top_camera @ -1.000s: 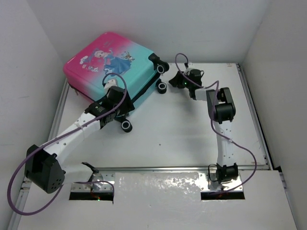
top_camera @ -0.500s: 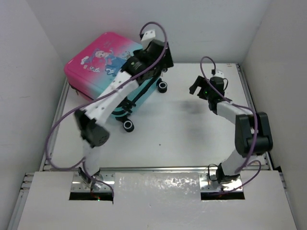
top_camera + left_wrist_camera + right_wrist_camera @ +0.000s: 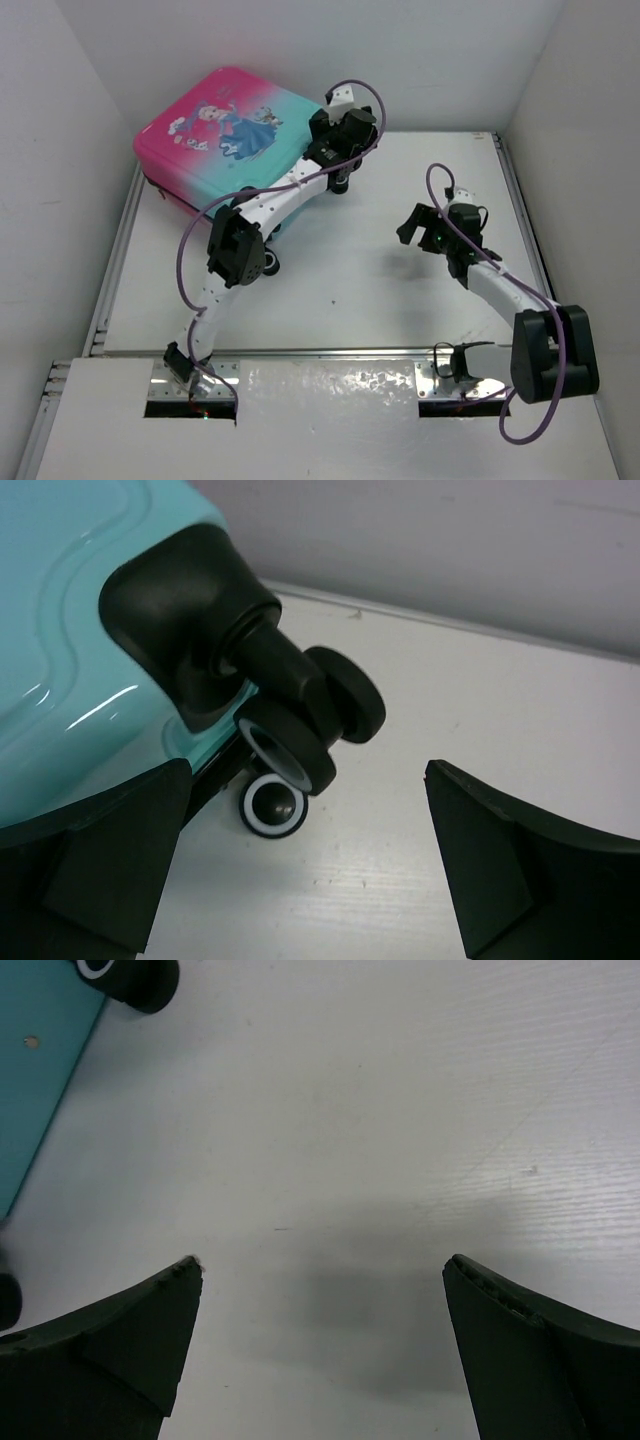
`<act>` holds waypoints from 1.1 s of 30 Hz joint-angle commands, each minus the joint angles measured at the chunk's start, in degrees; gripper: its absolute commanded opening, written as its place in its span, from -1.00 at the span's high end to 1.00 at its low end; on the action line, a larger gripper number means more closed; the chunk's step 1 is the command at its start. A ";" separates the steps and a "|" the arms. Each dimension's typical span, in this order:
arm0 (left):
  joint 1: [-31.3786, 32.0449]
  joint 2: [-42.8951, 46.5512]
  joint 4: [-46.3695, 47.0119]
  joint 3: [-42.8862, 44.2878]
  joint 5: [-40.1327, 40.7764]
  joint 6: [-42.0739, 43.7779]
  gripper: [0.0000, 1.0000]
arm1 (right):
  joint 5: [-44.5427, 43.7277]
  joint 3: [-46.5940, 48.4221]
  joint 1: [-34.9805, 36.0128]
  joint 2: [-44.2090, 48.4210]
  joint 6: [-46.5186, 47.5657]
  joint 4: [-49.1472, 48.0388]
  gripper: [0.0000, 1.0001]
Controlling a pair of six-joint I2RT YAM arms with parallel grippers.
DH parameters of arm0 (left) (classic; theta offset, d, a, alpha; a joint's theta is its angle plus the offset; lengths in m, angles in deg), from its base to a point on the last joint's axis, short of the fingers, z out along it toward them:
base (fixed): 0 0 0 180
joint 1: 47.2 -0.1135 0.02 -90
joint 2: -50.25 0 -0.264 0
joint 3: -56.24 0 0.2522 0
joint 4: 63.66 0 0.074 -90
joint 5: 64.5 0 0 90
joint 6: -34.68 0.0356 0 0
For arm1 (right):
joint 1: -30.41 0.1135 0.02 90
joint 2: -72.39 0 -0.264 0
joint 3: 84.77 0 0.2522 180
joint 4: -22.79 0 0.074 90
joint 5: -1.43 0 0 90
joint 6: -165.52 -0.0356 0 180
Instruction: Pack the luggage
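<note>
Looking over the white worktop [image 3: 380, 290], you have little beside a large piece of luggage, the two arms and their purple cables [image 3: 184, 262]; white walls close it in on three sides. Your left arm [image 3: 262, 205] stretches along the near right edge of the luggage [image 3: 225, 125], and its elbow partly covers one black wheel [image 3: 268, 263].

The left tool [image 3: 305, 852] hangs at the luggage's far wheel corner, jaws spread wide and holding nothing; a black twin caster [image 3: 305, 725] sits just ahead of the fingers, untouched. The right tool [image 3: 320, 1330] is also wide open and empty, over bare worktop right of centre, apart from the luggage.

The luggage lies closed and flat in the far left corner, printed shell up, wheels towards the middle. Its hard shell runs from pink on the left to teal on the right, with a cartoon princess in a blue dress. Any lettering on the print is too small to read.
</note>
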 commanded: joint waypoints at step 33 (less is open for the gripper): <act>-1.52 21.93 20.54 -43.19 13.80 -3.52 1.00 | 7.58 -5.06 0.06 5.31 -3.62 -12.21 -0.97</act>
